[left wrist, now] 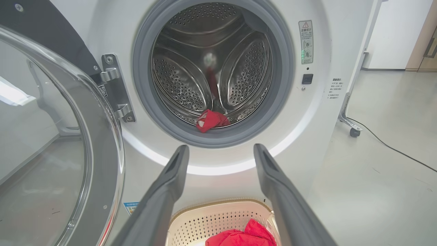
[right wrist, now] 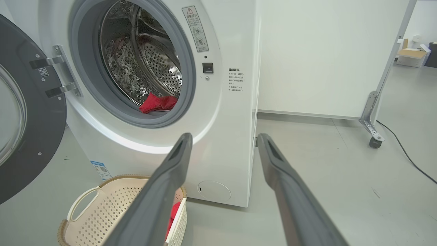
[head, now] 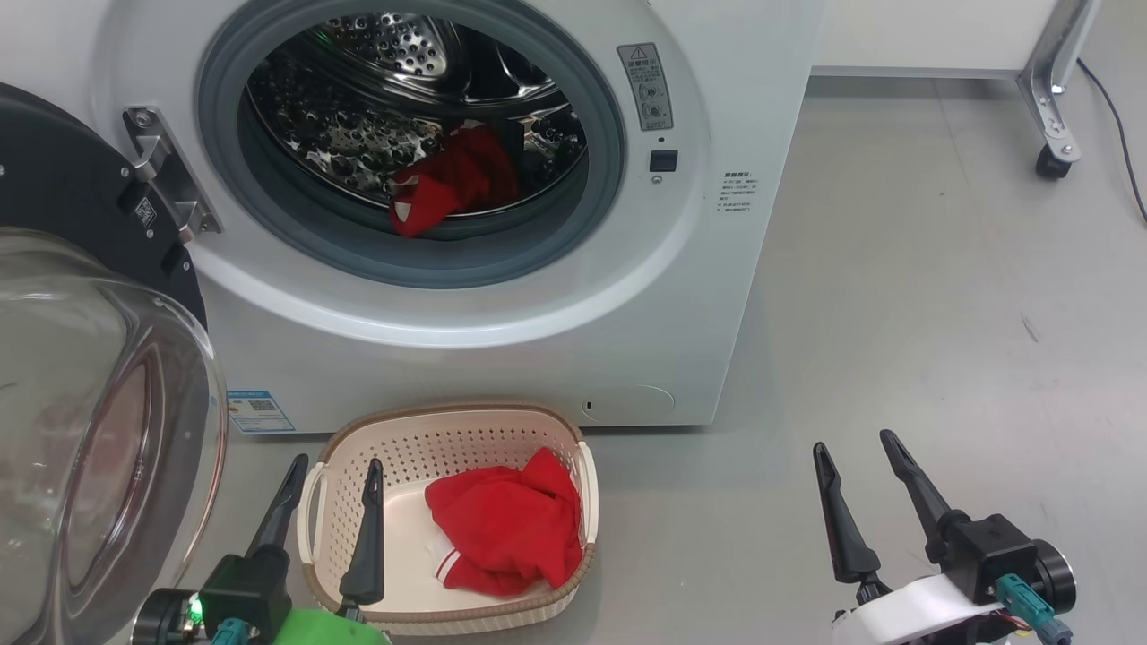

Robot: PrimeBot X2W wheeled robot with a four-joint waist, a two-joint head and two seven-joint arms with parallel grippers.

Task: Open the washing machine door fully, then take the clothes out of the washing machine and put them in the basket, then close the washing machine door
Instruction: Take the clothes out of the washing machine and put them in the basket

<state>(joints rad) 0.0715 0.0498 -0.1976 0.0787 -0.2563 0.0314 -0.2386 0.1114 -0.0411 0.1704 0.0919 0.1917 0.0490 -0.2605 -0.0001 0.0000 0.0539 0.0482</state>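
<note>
**Washing machine door [head: 90,376] swung wide open**

Head view: a red garment [head: 452,184] lies at the lip of the drum [head: 376,134]; a second red piece [head: 506,533] sits in the basket [head: 448,448] (just before the washing machine [head: 538,305]). Left gripper [head: 337,461] hangs over the basket's left rim, right gripper [head: 853,441] over floor [head: 941,313], both with jaws apart.
Left wrist view: the garment lies beyond the fingers [left wrist: 170,184].
Right wrist view: basket lower left.

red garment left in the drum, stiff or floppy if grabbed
Likely floppy: the red garment lies crumpled in folds at the front of the drum, so it should sag from a grip. Probably light, being soft cloth. It may drag on the grey rubber ring coming out.
</note>
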